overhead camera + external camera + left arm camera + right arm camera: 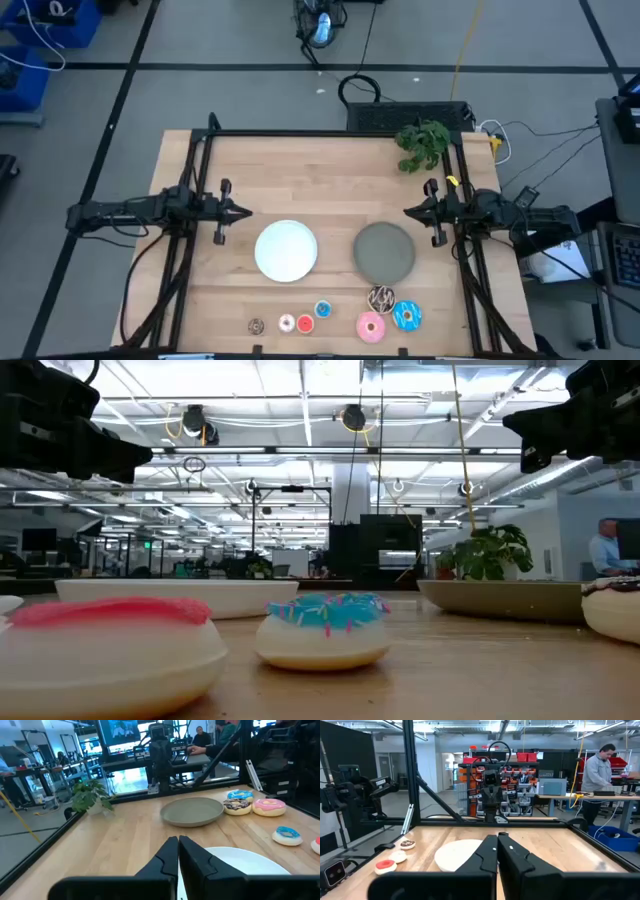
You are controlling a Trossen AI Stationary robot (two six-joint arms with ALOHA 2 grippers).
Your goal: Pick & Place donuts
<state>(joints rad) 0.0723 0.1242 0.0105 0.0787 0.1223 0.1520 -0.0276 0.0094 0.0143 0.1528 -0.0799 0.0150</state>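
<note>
1. The wooden table (330,170) carries all, with a small green plant (422,143) at about 1 o'clock from its centre
2. The left gripper (238,211) waits at 9 o'clock and the right gripper (412,211) at 3 o'clock; both have their fingers pressed together and hold nothing
3. The white plate (286,249) and the grey plate (385,250) lie side by side near the middle, and no donut is on them
4. The larger donuts stay at 5 o'clock by the near edge: the pink donut (370,326), the blue donut (406,316) and the drizzled brown donut (381,296), close together
5. The tiny ones make a row at 6 o'clock: the small blue ring (322,310), the red ring (305,323), a pale pinkish ring (287,323) and the small brown ring (256,325)
6. I judge them light, stiff and a bit smooth; best is to pinch across one side of the ring, one finger in the hole
</note>
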